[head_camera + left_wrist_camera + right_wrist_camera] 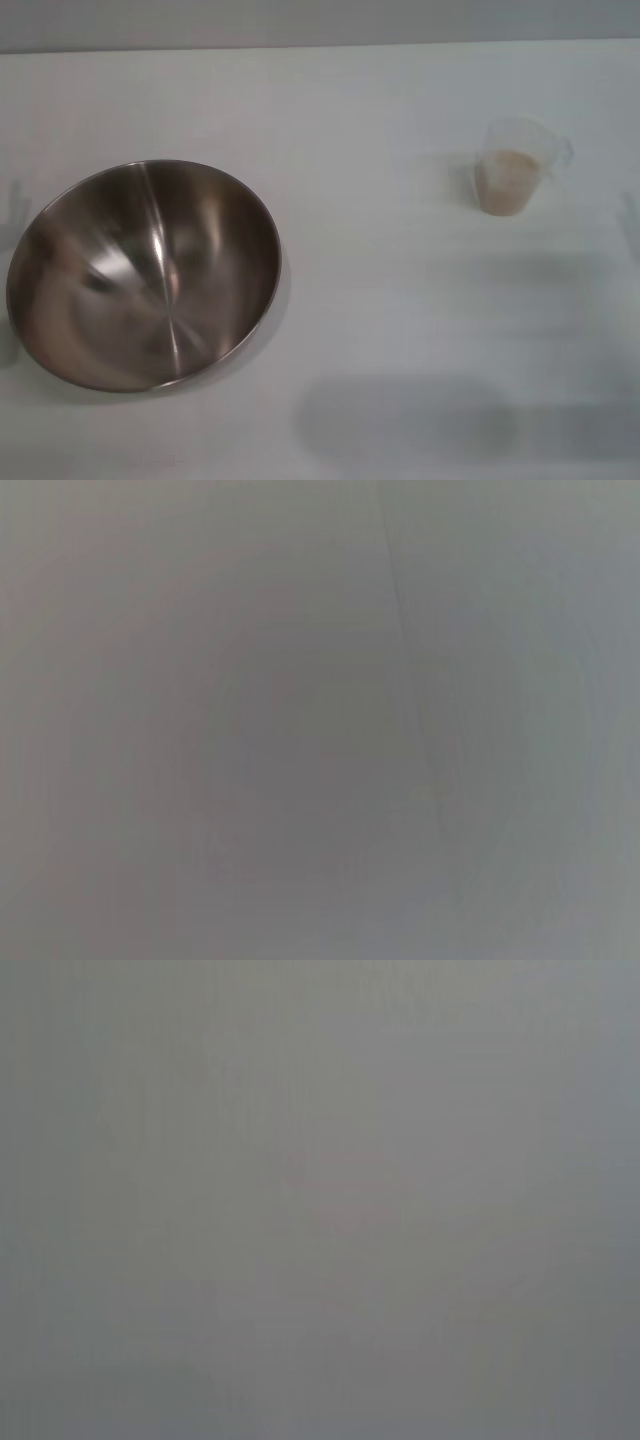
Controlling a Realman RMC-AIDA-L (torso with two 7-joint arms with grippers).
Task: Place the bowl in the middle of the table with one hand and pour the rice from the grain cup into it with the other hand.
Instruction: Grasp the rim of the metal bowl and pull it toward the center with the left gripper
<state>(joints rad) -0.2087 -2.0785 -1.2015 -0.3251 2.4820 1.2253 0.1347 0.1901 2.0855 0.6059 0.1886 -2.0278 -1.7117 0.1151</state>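
Note:
In the head view a large stainless-steel bowl (145, 275) rests on the white table (380, 300) at the left, its shiny inside holding nothing. A small clear grain cup (515, 165) stands upright at the right rear, its handle on the right side. Beige rice (508, 180) fills about its lower half. Neither gripper shows in the head view. Both wrist views give only a plain grey surface with no fingers and no objects.
The table's far edge (320, 48) runs across the top of the head view, with a grey wall behind it. Soft shadows lie on the tabletop near the front right.

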